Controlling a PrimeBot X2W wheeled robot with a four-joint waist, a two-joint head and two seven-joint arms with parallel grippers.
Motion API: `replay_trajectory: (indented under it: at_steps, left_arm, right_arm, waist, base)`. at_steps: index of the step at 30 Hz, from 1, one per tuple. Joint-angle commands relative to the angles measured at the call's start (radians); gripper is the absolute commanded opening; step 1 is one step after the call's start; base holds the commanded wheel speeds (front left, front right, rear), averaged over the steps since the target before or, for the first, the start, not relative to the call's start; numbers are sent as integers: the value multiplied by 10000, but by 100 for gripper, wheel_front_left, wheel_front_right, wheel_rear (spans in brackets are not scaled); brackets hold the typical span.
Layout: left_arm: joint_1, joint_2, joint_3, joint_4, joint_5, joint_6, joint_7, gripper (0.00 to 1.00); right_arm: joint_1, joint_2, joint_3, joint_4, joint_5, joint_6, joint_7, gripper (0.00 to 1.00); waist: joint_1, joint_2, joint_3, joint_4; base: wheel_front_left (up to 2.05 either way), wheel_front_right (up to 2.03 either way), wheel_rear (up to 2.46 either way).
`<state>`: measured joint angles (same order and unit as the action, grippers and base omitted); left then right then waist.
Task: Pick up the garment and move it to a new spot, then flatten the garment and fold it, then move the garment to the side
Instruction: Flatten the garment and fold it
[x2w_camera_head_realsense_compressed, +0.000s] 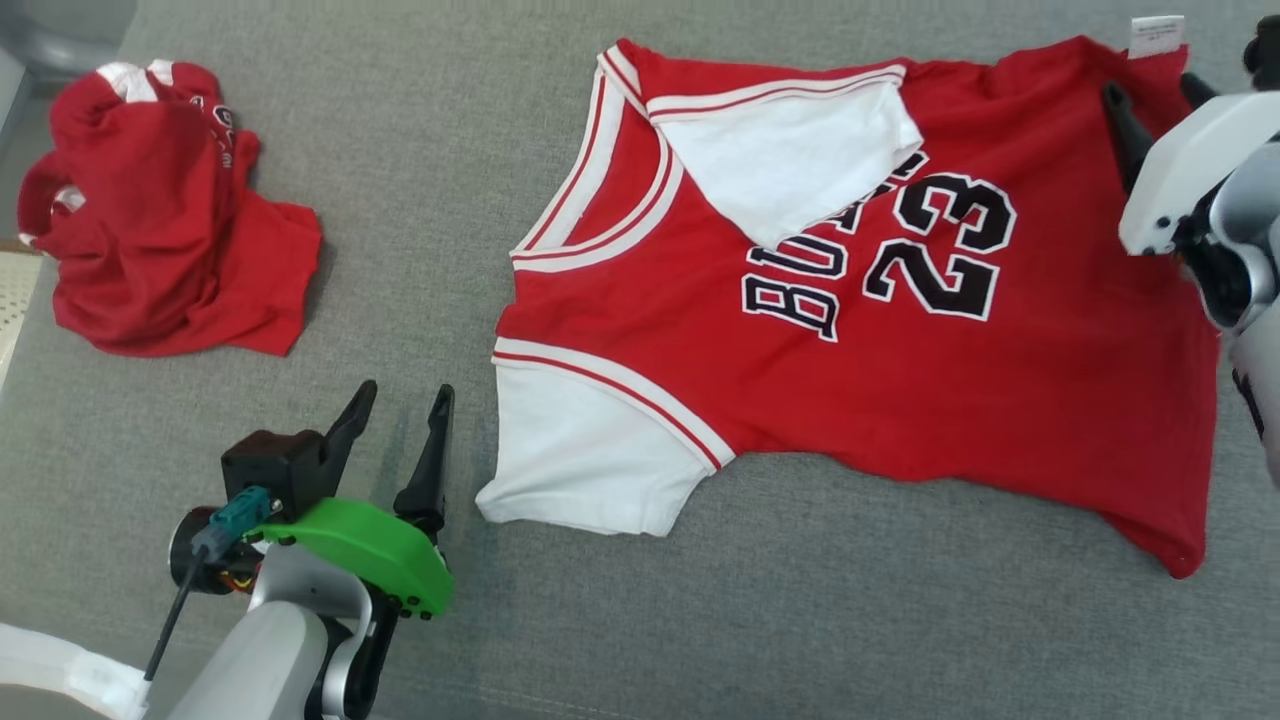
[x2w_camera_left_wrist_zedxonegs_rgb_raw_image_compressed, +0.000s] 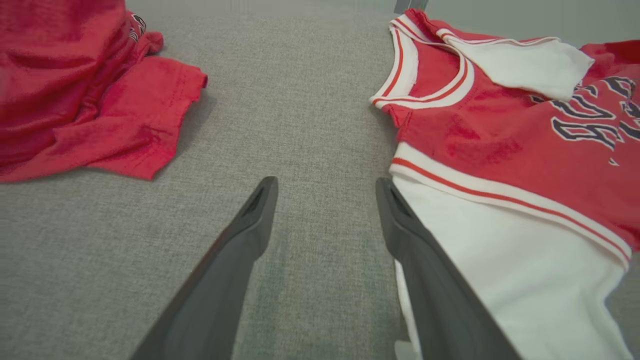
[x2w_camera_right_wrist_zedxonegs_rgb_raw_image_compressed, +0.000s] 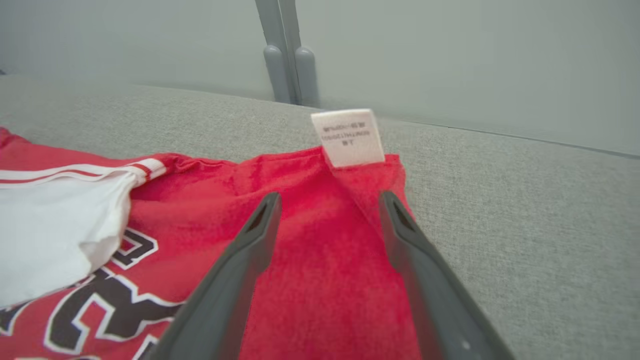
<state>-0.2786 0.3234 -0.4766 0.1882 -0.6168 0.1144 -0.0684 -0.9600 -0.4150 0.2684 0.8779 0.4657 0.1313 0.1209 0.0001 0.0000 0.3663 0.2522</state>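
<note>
Garment: red-and-white cloth jersey (x2w_camera_head_realsense_compressed: 900, 400) lay flat.
Right gripper (x2w_camera_head_realsense_compressed: 1150, 88): fingers apart, over its hem corner (x2w_camera_head_realsense_compressed: 1085, 65).
Left gripper (x2w_camera_head_realsense_compressed: 406, 390): fingers apart, beside its white sleeve (x2w_camera_head_realsense_compressed: 580, 450).

Place: most likely a robot test room or lab rather than a home.
Work surface: a broad tabletop (x2w_camera_head_realsense_compressed: 420, 150) covered in plain grey woven cloth.
Backdrop: a bare, pale grey wall (x2w_camera_right_wrist_zedxonegs_rgb_raw_image_compressed: 475, 60) rising just past the tabletop's far edge.
Fixture: a grey metal post (x2w_camera_right_wrist_zedxonegs_rgb_raw_image_compressed: 282, 50) standing upright at that far edge, against the wall.
Laid out: a spread jersey (x2w_camera_head_realsense_compressed: 900, 380) and a crumpled jersey (x2w_camera_head_realsense_compressed: 150, 230) near the far left corner, both red, well apart.
</note>
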Motion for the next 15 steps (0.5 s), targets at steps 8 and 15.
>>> replay_trajectory:
  at_steps: [8,15]
  left_arm:
    - [946,649,530,-566,-99,551,-247,100]
    - [1712,979,834,-1124,-154,989,-328,100]
  right_arm:
    - [2064,-30,787,-2073,746,-8,-1456,100]
    - [4054,155,706,-4088,1042,-10,-2153,100]
  waist:
    - [-1,0,-2447,-1807]
    - [-1,0,-3251,-2515]
  base:
    - [0,0,0]
    - [0,0,0]
